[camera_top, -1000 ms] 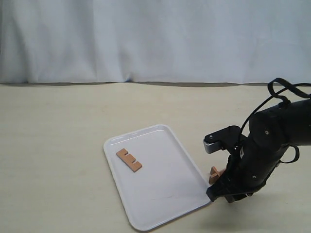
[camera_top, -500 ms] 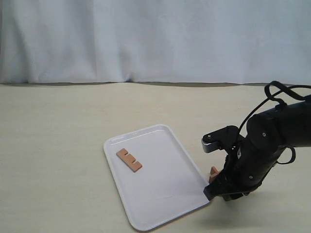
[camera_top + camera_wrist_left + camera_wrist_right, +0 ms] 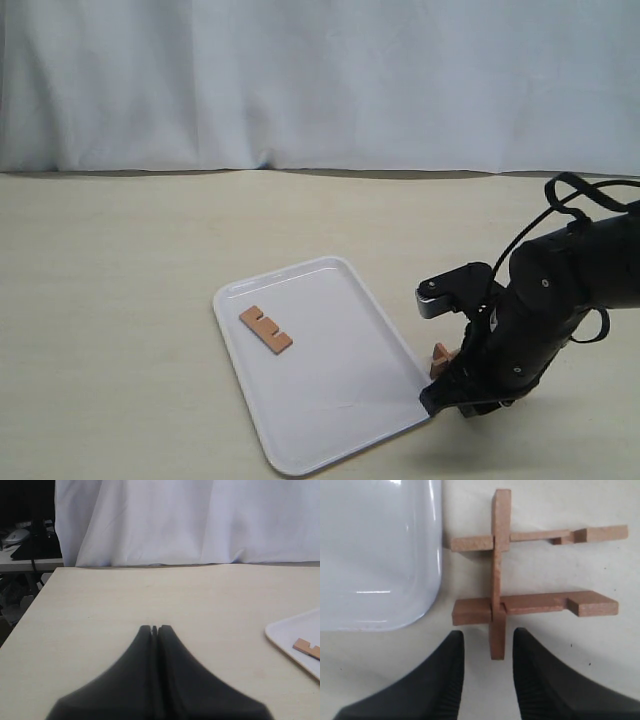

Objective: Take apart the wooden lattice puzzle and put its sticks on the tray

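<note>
The wooden lattice puzzle (image 3: 520,580) lies on the table just off the white tray's rounded corner (image 3: 420,605); three crossed sticks still hold together in it. My right gripper (image 3: 487,637) hovers over it, open, with the end of one upright stick between the fingertips, untouched. In the exterior view only a small piece of the puzzle (image 3: 441,358) shows beside the right arm. One loose notched stick (image 3: 265,329) rests on the tray (image 3: 340,400). My left gripper (image 3: 155,628) is shut on nothing, far from the tray, whose edge (image 3: 287,642) and stick (image 3: 307,647) show nearby.
A white cloth backdrop (image 3: 320,80) hangs behind the table. The black right arm (image 3: 540,310) with its cables stands at the tray's right edge. In the left wrist view the table's edge (image 3: 30,610) and dark clutter beyond it show.
The right arm has shifted slightly left and lower over the puzzle. The stick on the tray has not moved.
</note>
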### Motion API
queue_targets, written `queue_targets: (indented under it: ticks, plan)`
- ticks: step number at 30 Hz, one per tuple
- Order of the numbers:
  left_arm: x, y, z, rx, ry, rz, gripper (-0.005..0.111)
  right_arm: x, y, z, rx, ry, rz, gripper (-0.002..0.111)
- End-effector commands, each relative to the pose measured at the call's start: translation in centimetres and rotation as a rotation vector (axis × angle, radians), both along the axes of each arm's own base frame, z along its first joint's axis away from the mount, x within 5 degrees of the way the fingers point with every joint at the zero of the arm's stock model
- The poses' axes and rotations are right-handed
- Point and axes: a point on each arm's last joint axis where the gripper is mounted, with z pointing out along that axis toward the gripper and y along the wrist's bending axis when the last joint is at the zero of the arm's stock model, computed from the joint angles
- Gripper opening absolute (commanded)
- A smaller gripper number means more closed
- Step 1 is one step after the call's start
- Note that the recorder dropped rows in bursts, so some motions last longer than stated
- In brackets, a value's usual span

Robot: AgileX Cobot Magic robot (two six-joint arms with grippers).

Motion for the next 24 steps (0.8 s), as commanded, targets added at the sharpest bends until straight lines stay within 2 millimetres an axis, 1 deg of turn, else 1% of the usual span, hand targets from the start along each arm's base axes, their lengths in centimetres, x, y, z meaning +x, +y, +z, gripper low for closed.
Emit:
queue_targets:
  ticks: [1, 10, 15, 24]
  plan:
    - [0.02, 0.00, -0.01, -0.001, -0.007, 0.001, 0.000, 0.17, -0.18, -0.07, 0.001, -0.025, -0.003, 0.032]
    - [0.02, 0.00, -0.01, -0.001, -0.007, 0.001, 0.000, 0.11, -0.18, -0.11, 0.001, -0.022, -0.003, 0.032]
    - [0.02, 0.01, 0.02, -0.001, -0.009, 0.001, 0.000, -0.23, -0.19, -0.67, 0.004, -0.050, 0.002, 0.032]
    - [0.02, 0.01, 0.02, -0.001, -0.009, 0.001, 0.000, -0.25, -0.19, -0.68, 0.004, -0.048, 0.002, 0.032]
